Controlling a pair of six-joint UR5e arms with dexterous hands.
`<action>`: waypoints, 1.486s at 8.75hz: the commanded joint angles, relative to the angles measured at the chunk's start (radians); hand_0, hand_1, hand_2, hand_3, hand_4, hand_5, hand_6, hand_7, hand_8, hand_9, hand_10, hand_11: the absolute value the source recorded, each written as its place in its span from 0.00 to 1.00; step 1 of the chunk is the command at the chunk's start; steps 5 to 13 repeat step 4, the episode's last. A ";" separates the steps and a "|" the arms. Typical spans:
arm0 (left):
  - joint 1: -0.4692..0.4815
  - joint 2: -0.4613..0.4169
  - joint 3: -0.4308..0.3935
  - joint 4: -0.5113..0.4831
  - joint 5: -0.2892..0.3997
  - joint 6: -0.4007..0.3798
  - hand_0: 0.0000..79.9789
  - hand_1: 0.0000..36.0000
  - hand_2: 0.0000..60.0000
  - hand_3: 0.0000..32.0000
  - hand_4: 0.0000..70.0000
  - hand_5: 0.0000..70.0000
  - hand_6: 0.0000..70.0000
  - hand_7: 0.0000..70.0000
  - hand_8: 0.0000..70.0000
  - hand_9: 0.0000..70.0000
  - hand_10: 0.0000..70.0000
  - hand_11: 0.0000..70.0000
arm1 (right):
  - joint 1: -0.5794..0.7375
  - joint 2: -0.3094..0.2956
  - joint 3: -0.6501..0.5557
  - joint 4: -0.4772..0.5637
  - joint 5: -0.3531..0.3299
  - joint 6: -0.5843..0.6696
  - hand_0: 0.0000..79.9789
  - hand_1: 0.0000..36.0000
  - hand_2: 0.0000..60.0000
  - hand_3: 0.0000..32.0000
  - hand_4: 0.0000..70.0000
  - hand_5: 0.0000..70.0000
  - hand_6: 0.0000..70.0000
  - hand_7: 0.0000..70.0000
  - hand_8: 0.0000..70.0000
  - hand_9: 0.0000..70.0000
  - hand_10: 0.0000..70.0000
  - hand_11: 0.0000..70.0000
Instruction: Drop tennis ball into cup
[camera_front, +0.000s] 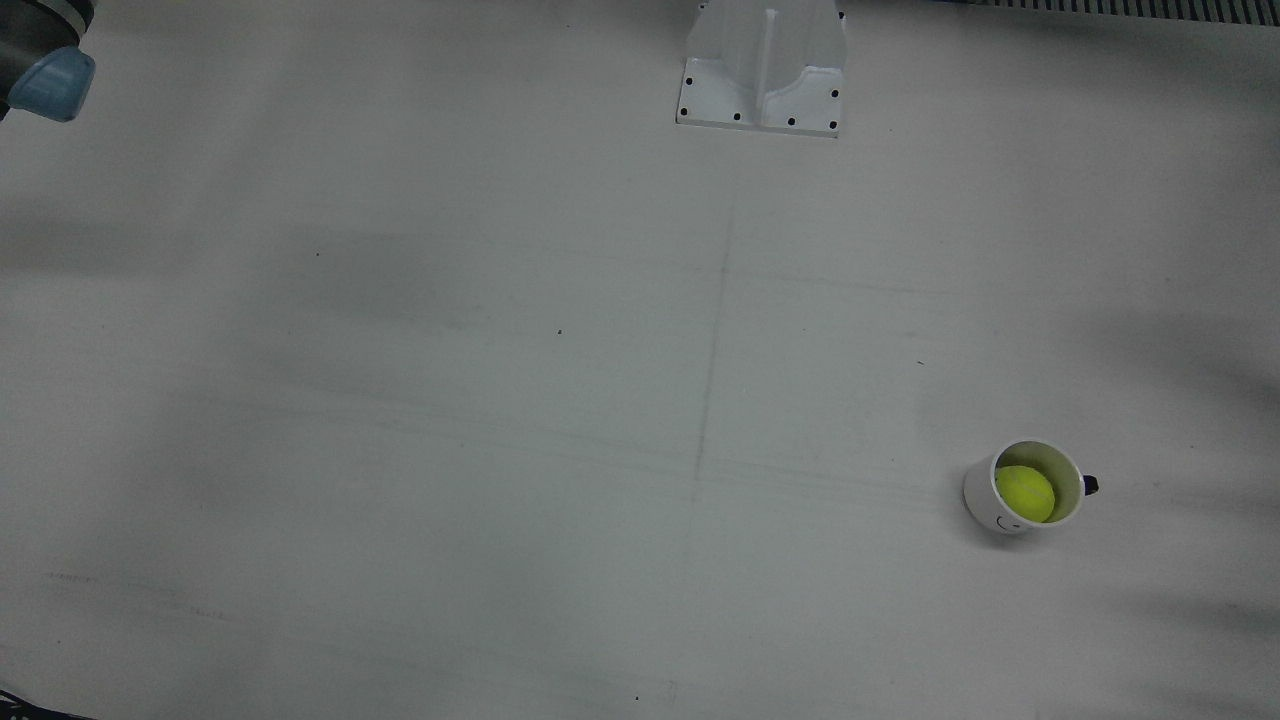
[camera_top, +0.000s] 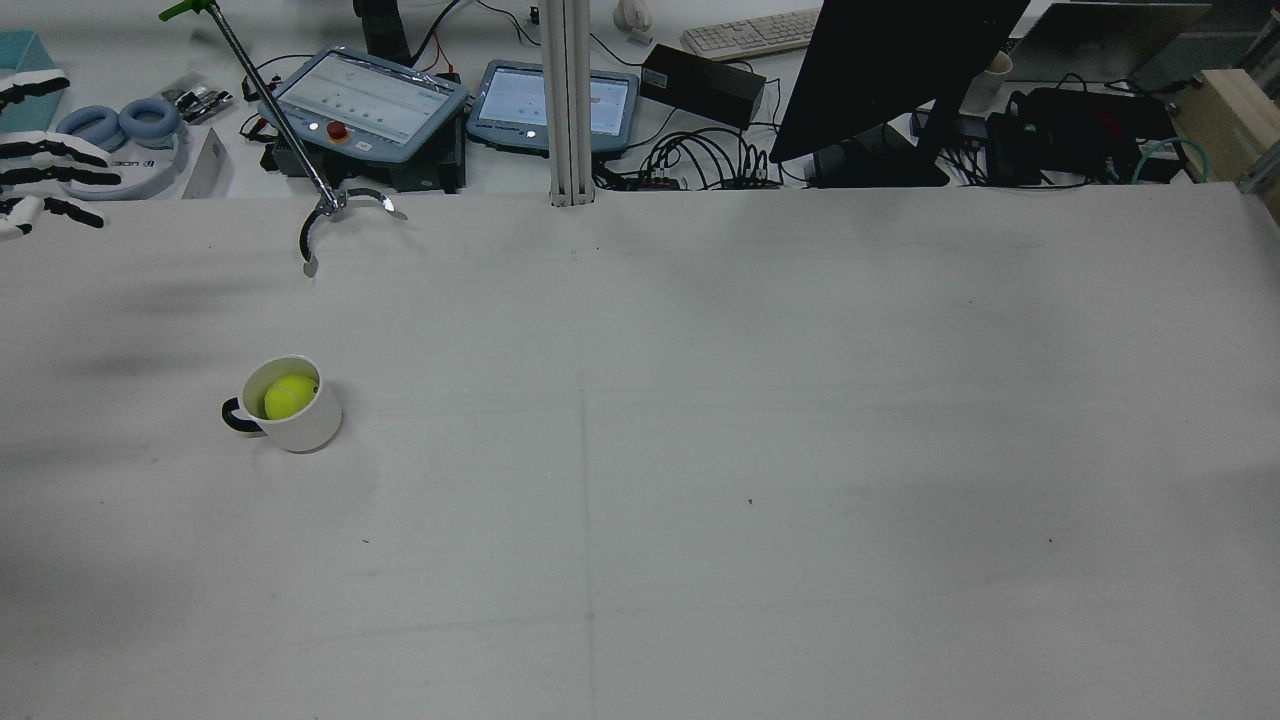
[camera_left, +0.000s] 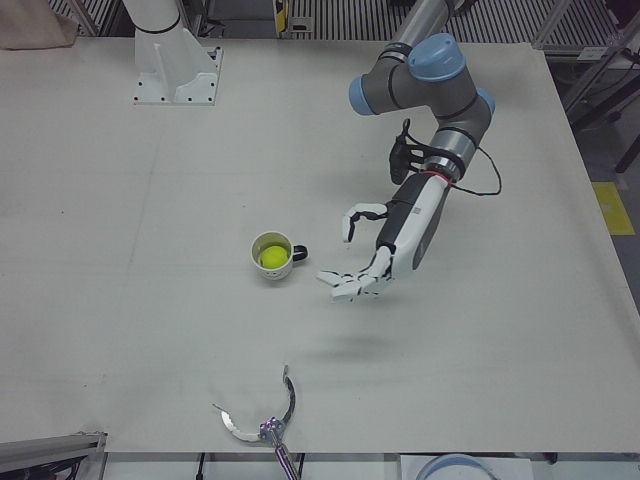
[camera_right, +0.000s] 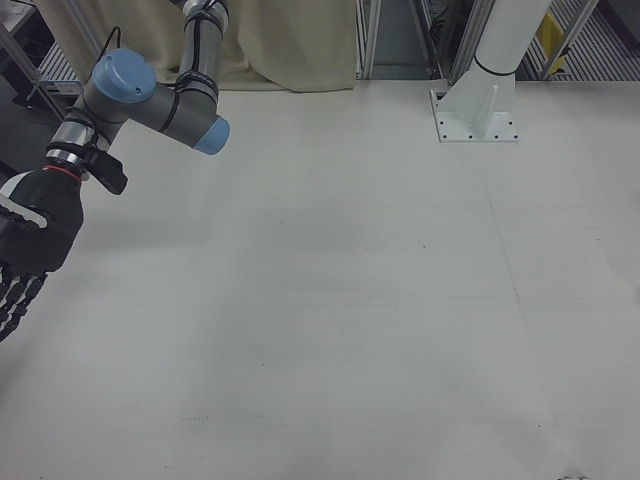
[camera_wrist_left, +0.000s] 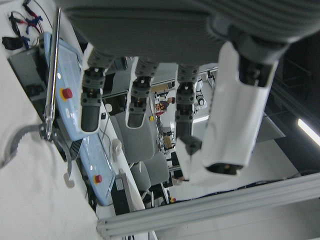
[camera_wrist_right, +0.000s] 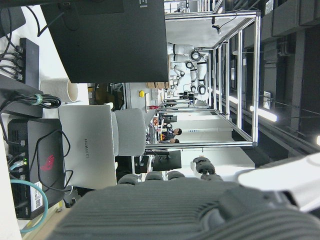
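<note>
In the left-front view the tennis ball (camera_left: 270, 257) is being held inside the white mug (camera_left: 271, 257), lying at nine o'clock from the empty, spread-fingered left hand (camera_left: 362, 270) above the tabletop (camera_left: 150, 300).

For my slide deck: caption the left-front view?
Tennis ball rests inside the cup; the open left hand hovers beside it.

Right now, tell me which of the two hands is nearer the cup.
The left hand: it hovers open just beside the cup, which holds the tennis ball. The right hand hangs far across the table.
</note>
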 joint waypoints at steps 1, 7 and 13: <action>-0.204 -0.029 0.038 0.005 0.030 -0.027 1.00 1.00 1.00 1.00 0.02 0.40 0.76 0.39 0.48 0.26 0.34 0.55 | 0.000 0.000 0.000 0.000 0.000 0.000 0.00 0.00 0.00 0.00 0.00 0.00 0.00 0.00 0.00 0.00 0.00 0.00; -0.226 -0.038 0.071 0.008 0.038 -0.028 1.00 1.00 0.96 1.00 0.06 0.41 0.76 0.41 0.49 0.29 0.34 0.55 | 0.000 0.000 0.000 0.000 0.000 0.000 0.00 0.00 0.00 0.00 0.00 0.00 0.00 0.00 0.00 0.00 0.00 0.00; -0.226 -0.038 0.071 0.008 0.038 -0.028 1.00 1.00 0.96 1.00 0.06 0.41 0.76 0.41 0.49 0.29 0.34 0.55 | 0.000 0.000 0.000 0.000 0.000 0.000 0.00 0.00 0.00 0.00 0.00 0.00 0.00 0.00 0.00 0.00 0.00 0.00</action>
